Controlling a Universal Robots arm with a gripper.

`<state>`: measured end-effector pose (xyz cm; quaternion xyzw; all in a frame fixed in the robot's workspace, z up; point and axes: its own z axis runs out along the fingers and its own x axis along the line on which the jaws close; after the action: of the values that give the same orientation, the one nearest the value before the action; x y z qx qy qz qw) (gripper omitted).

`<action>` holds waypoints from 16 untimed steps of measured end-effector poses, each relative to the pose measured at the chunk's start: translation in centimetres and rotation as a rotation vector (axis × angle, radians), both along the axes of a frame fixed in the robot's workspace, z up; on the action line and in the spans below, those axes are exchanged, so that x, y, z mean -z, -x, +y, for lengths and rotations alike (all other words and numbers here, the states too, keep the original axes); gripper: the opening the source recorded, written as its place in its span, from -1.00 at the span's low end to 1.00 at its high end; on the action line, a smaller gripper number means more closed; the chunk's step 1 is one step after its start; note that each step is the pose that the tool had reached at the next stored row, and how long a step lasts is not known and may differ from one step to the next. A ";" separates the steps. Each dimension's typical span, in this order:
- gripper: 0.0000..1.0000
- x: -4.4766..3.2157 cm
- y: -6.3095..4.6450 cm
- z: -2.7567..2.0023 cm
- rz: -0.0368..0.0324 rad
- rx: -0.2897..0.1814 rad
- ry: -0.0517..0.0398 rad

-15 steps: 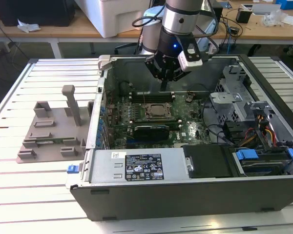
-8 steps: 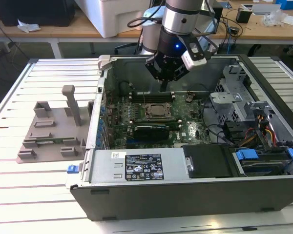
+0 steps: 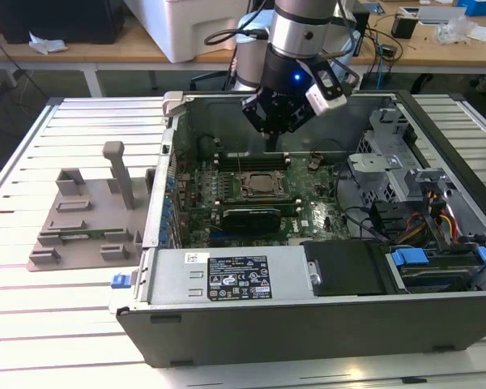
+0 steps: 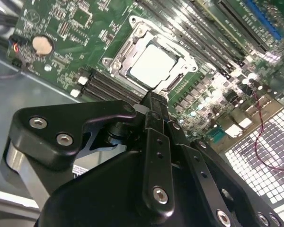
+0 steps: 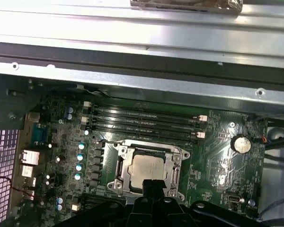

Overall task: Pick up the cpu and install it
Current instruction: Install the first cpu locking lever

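The cpu (image 4: 151,65), a silvery square chip, lies flat inside the silver-framed socket (image 4: 117,60) on the green motherboard (image 3: 324,212); it is also seen in the first wrist view (image 5: 146,166) and in the exterior view (image 3: 263,185). My gripper (image 3: 275,147) hangs a short way above the socket, inside the open computer case. In both wrist views its two black fingers (image 4: 154,106) are pressed together with nothing between them, and their tips (image 5: 154,185) sit over the edge of the chip.
The case walls (image 3: 166,186) ring the board. Memory slots (image 5: 142,120) run beside the socket. A drive cage and cables (image 3: 405,178) fill the exterior view's right. A grey plastic tray with posts (image 3: 81,219) stands outside the case on the slatted table at the exterior view's left.
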<state>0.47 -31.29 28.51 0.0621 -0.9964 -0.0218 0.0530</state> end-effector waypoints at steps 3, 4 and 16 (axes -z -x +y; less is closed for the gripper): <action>-0.79 0.00 0.0 0.00 -0.0001 -0.006 -0.0097; -0.79 0.00 0.0 0.01 -0.0001 -0.006 -0.0099; -0.79 0.02 0.3 0.00 -0.0758 -0.006 -0.0099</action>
<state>0.17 -31.29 28.49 0.0664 -0.9974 -0.0242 0.0150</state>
